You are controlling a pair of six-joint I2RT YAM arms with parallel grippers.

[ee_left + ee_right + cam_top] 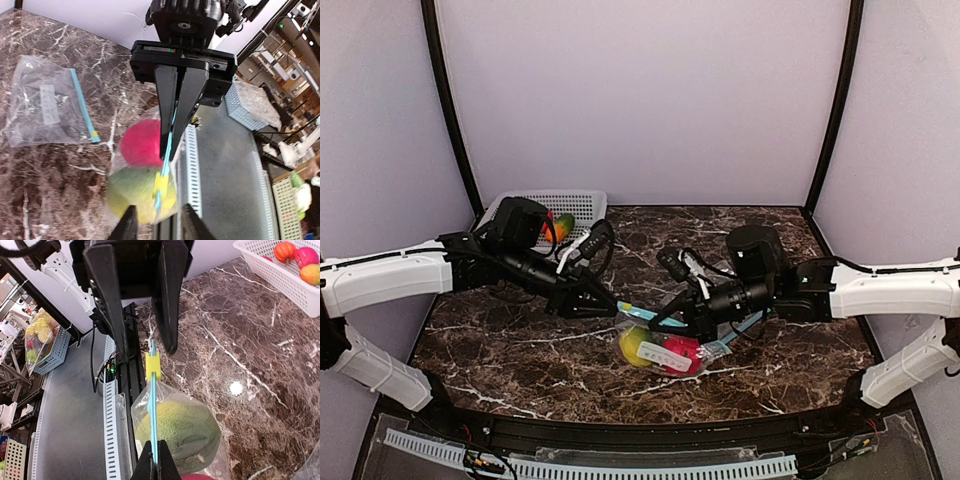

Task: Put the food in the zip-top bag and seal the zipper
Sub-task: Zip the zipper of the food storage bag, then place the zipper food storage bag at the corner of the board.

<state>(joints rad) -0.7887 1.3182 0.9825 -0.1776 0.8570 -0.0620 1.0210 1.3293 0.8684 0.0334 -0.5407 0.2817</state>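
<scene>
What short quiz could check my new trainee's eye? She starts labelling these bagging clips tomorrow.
1. True or false: the right pincer is shut on the zipper of the zip-top bag.
2. How many fruits are inside that bag? A one, B two, C four.
3. Fill in: the unbagged fruit lies in the white ____.
Key: 1 true; 2 B, the red fruit and the yellow-green fruit; 3 basket.
</scene>
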